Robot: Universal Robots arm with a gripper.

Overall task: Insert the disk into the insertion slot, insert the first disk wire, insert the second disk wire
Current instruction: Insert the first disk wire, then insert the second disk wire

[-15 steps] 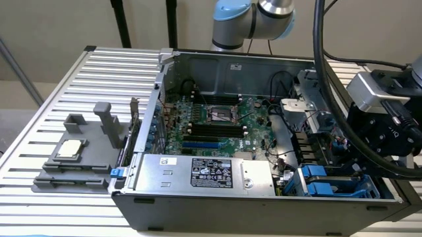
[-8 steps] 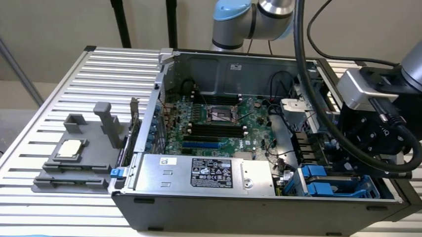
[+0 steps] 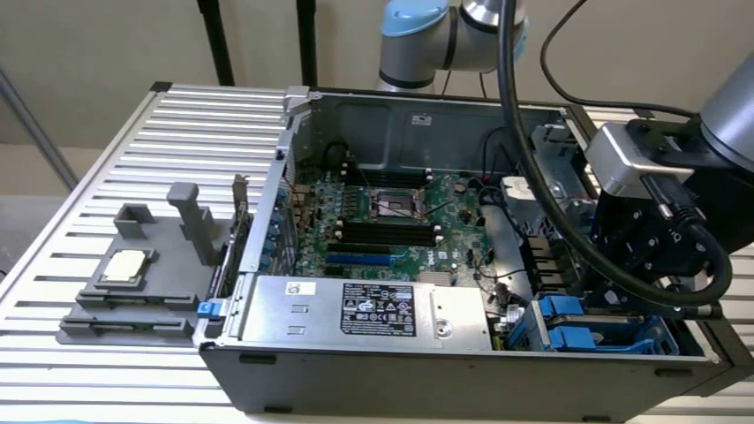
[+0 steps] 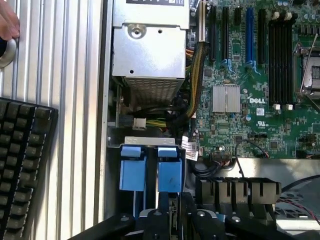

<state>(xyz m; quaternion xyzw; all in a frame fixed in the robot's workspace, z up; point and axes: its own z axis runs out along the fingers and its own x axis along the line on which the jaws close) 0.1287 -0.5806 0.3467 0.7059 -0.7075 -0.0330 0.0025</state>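
My gripper [image 4: 173,202] reaches down into the grey-metal drive cage [image 4: 150,141] at the near corner of the open computer case [image 3: 471,371]. Two bright blue plastic pieces stand side by side in the cage, and my gripper is right at one of them [image 4: 169,172], which lines the insertion slot. The other blue piece [image 4: 132,167] is beside it. The disk's silver body is hidden, so I cannot tell whether it sits in the slot. A white plug on yellow and black wires [image 4: 139,122] lies loose between the cage and the power-supply box [image 4: 150,55]. In the exterior view my gripper [image 3: 619,305] hangs over the blue rails [image 3: 584,336].
The motherboard [image 3: 389,221] fills the case floor, with black cable bundles [image 4: 192,75] running past the power supply. A black keyboard [image 4: 25,165] and a person's hand [image 4: 7,22] are on the slatted table outside the case. A grey fixture holding a chip [image 3: 130,265] stands at the exterior view's left.
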